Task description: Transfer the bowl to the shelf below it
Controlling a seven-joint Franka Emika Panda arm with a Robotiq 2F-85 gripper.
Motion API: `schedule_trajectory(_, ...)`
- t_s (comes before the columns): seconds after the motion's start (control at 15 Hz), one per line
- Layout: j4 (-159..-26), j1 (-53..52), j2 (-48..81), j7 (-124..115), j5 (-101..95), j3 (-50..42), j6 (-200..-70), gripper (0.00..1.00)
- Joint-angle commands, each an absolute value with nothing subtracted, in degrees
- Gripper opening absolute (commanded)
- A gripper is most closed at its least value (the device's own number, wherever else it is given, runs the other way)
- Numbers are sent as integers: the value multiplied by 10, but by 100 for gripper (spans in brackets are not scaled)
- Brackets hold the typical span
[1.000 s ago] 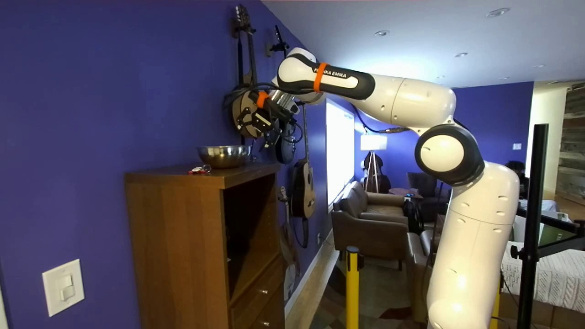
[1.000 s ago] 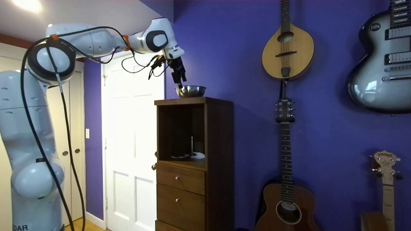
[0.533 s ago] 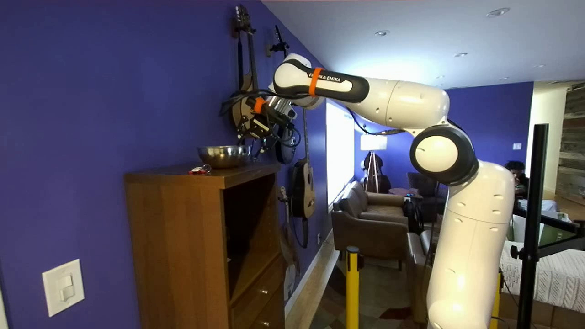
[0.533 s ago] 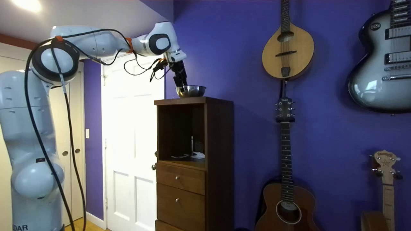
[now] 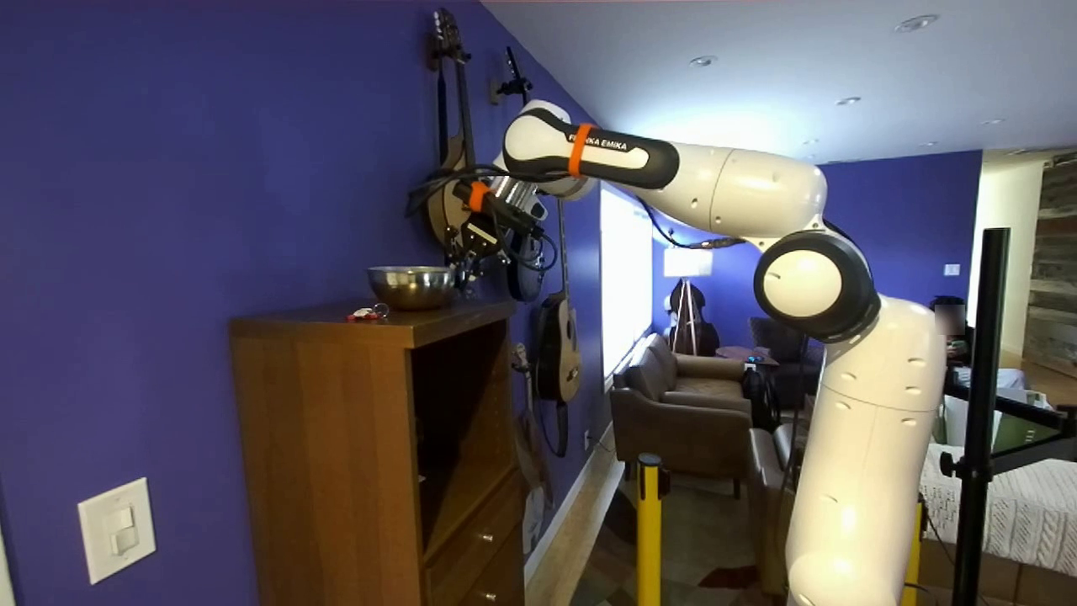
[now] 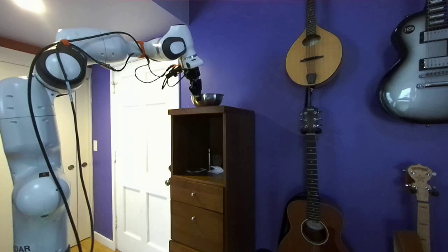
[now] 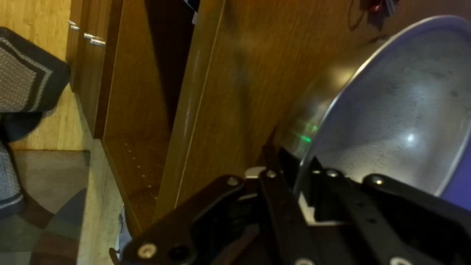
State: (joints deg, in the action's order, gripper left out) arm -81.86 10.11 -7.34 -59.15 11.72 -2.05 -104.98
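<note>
The shiny silver bowl [image 5: 412, 288] sits on top of the brown wooden cabinet [image 5: 328, 438]. In the wrist view the near wall of the bowl [image 7: 404, 103] runs between the fingers of my gripper [image 7: 302, 167], one inside the bowl and one outside, closing on its rim. Seen in an exterior view, the gripper [image 6: 196, 93] points down at the side of the bowl [image 6: 210, 100]. Below the cabinet top, the shelf [image 6: 201, 179] forms the floor of a recessed compartment. That same shelf [image 7: 134, 81] also shows in the wrist view.
White paper [image 6: 216, 170] and a thin upright stick [image 6: 209, 161] occupy the compartment. Red keys [image 5: 367, 313] lie on the cabinet top beside the bowl. Several guitars hang on the purple wall behind, including one acoustic guitar [image 6: 313, 227]. A yellow post [image 5: 648, 530] stands near the cabinet.
Over the second, the arm has lowered toward the bowl and the fingers have been closing on its rim. The bowl has shifted slightly within the last half second.
</note>
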Motion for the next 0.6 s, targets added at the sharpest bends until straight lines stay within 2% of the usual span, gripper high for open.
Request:
schedule_trajectory(0.0,-817,103,-84,-594,123,-23,-1032,1)
schedule_trajectory(0.33,-826,103,-94,-598,128,-23,-1056,2)
schedule_trajectory(0.53,-861,97,-142,-582,115,-14,-1070,2)
